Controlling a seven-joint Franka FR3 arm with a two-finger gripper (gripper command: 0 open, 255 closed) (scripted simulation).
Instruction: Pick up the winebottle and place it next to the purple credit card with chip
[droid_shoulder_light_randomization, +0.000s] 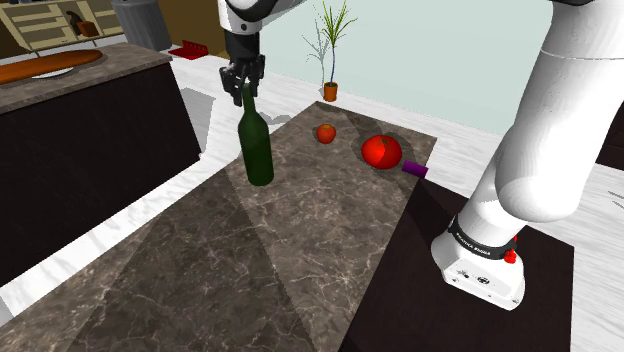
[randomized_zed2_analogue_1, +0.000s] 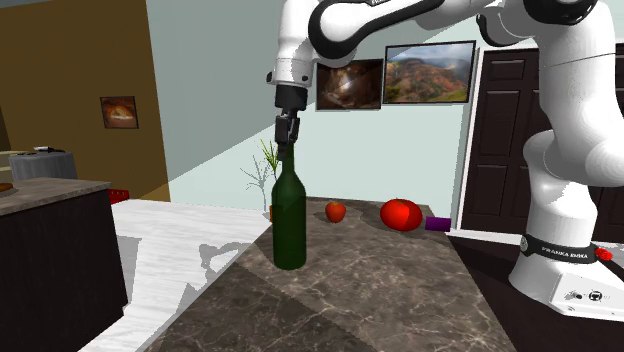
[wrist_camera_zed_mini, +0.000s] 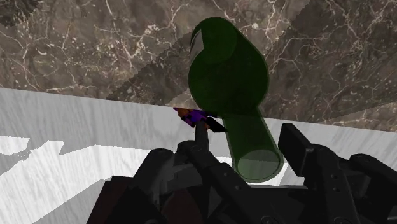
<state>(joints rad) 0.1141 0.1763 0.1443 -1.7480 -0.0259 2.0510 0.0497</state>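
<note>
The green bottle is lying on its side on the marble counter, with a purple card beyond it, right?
No: the bottle stands upright on the counter, as the second exterior view shows. The purple card does lie beyond it.

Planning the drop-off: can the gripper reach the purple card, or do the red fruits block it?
Probably yes. The purple card lies at the edge of the counter, the large red fruit close beside it, but nothing stands over it; the gripper could come from above.
</note>
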